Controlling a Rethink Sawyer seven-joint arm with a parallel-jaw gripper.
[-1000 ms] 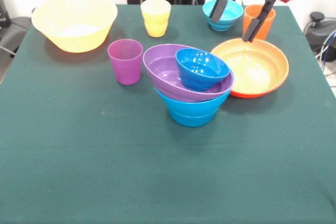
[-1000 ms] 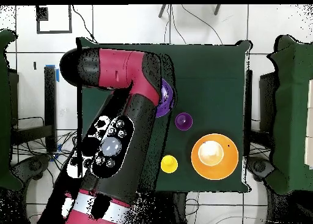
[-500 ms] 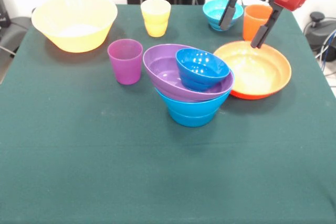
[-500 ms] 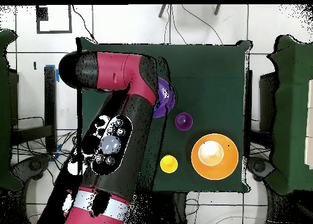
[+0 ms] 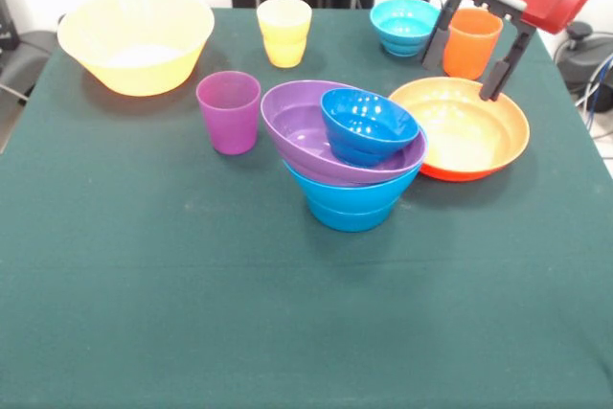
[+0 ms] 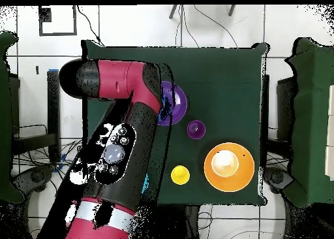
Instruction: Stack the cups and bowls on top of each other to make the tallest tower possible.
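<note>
The tower stands mid-table: a mid-blue bowl (image 5: 351,202) carries a tilted wide purple bowl (image 5: 299,125) with a small dark blue bowl (image 5: 369,125) inside it. To its right lies the wide orange bowl (image 5: 462,127). My gripper (image 5: 461,79) hangs open and empty over that bowl's far rim, its fingers (image 5: 440,37) framing the orange cup (image 5: 472,42) behind them. Also on the table are a purple cup (image 5: 229,112), a yellow cup (image 5: 284,32), a small cyan bowl (image 5: 405,25) and a large yellow bowl (image 5: 136,40). In the overhead view the arm (image 6: 121,145) hides the gripper.
The dark green table (image 5: 192,313) spreads wide in front of the tower. Overhead, the purple bowl (image 6: 177,102), purple cup (image 6: 196,128), yellow cup (image 6: 180,175) and large yellow bowl (image 6: 229,166) show beside the arm. Cables and a dark object (image 5: 584,55) sit past the table's right edge.
In the front view my gripper has slid right, from in front of the cyan bowl to around the orange cup, staying open. No cup or bowl has moved.
</note>
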